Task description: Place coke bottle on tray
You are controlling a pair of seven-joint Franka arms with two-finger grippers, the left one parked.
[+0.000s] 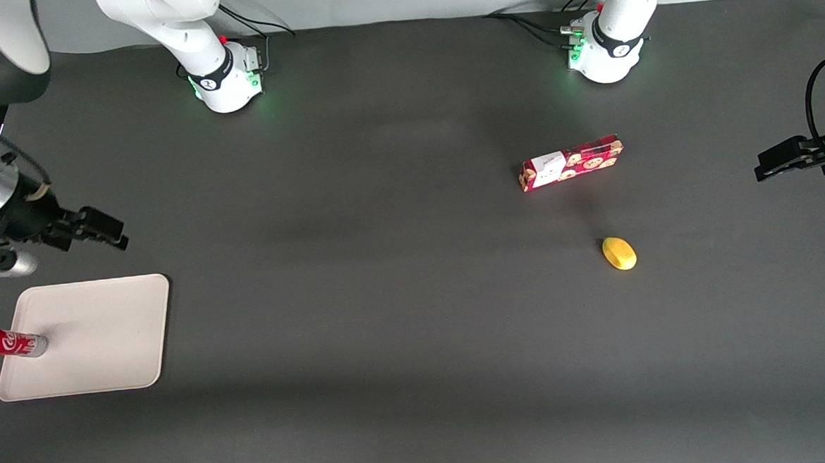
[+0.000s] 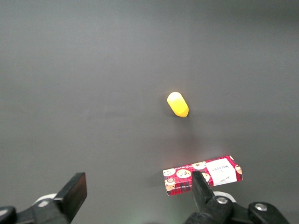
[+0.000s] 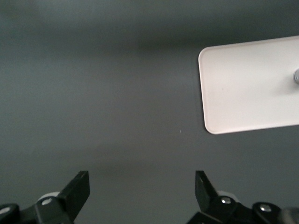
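Note:
The coke bottle [image 1: 5, 343], slim and red with a white script logo, lies on its side with its silvery base on the cream-white tray [image 1: 100, 332], its neck out past the tray's rim toward the working arm's end of the table. In the right wrist view only a grey bit of the bottle [image 3: 296, 76] shows at the frame edge, on the tray [image 3: 247, 93]. My right gripper [image 1: 112, 233] is open and empty, above the bare dark table, farther from the front camera than the tray and apart from the bottle. Its fingers stand wide apart in the right wrist view [image 3: 142, 179].
A red cookie box [image 1: 571, 163] lies toward the parked arm's end of the table, with a yellow lemon-like fruit [image 1: 619, 253] nearer the front camera. Both show in the left wrist view, the box [image 2: 182, 177] and the fruit [image 2: 178, 104].

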